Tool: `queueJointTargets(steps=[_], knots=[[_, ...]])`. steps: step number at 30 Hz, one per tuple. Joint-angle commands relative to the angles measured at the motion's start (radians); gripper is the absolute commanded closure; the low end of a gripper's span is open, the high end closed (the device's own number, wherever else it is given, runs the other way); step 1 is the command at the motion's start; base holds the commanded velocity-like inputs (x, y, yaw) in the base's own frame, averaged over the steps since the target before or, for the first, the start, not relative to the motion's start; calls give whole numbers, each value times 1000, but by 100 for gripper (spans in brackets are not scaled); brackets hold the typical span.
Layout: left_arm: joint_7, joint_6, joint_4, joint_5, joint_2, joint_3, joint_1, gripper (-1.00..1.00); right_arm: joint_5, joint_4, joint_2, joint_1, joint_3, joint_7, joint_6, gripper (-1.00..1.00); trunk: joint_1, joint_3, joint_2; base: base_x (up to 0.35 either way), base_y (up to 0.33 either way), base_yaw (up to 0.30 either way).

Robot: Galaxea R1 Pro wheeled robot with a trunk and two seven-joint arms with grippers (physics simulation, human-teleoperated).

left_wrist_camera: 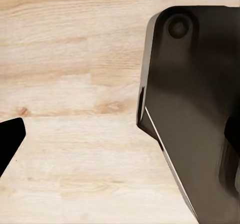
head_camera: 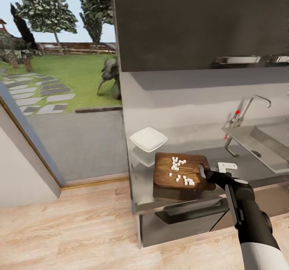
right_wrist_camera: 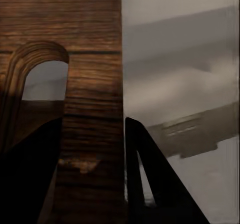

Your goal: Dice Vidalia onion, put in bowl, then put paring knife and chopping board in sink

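The brown chopping board [head_camera: 180, 171] is held above the grey countertop [head_camera: 218, 153] with several small white cubes of diced Vidalia onion [head_camera: 180, 170] scattered over it. My right gripper [head_camera: 205, 173] is shut on the board's right, handle end. In the right wrist view the wooden strip [right_wrist_camera: 92, 84] beside the handle slot [right_wrist_camera: 44, 80] sits between the two dark fingers [right_wrist_camera: 145, 174]. The white squarish bowl [head_camera: 148, 138] stands just behind the board's left corner. The sink [head_camera: 263, 141] with its chrome tap [head_camera: 245, 108] is to the right. The paring knife is out of view. My left gripper [left_wrist_camera: 120, 144] hangs open over the wooden floor.
A small white flat object [head_camera: 227, 166] lies on the counter right of the board, near my right wrist. Dark cabinets with a bar handle [head_camera: 188, 213] sit under the worktop. An open doorway to a garden [head_camera: 60, 81] is at the left. A dark robot part [left_wrist_camera: 195, 109] is beside the left gripper.
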State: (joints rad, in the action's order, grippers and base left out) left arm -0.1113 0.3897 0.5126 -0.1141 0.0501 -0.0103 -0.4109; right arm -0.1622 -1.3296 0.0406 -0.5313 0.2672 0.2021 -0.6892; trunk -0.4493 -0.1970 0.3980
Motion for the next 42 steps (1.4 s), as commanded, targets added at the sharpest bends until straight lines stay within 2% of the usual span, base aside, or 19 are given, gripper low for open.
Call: queueJointTargets(steps=[1,3,6,34,42], knots=[[-1,2,1,-10,0,-3,-1,-100,-10,-1,0,-1,1,-1,-4,100,-1,-1,2,0,268,-231],[-1,1,1,-10,0,-3,-1,-100,-10,-3,0,-1,2,-46,-4,100,-1,1,2,0,268,-231],[-1,1,1,-10,0,-3,-1,-100,-10,-3,-1,-1,2,-63,-4,100,-1,3,2,0,268,-231],[0,2,1,-10,0,-3,-1,-100,-9,-3,-1,-1,1,-67,-6,100,-1,27,2,0,285,-244],[0,2,1,-10,0,-3,-1,-100,-8,-3,-1,-1,1,-67,-6,100,-1,34,2,108,310,-258]])
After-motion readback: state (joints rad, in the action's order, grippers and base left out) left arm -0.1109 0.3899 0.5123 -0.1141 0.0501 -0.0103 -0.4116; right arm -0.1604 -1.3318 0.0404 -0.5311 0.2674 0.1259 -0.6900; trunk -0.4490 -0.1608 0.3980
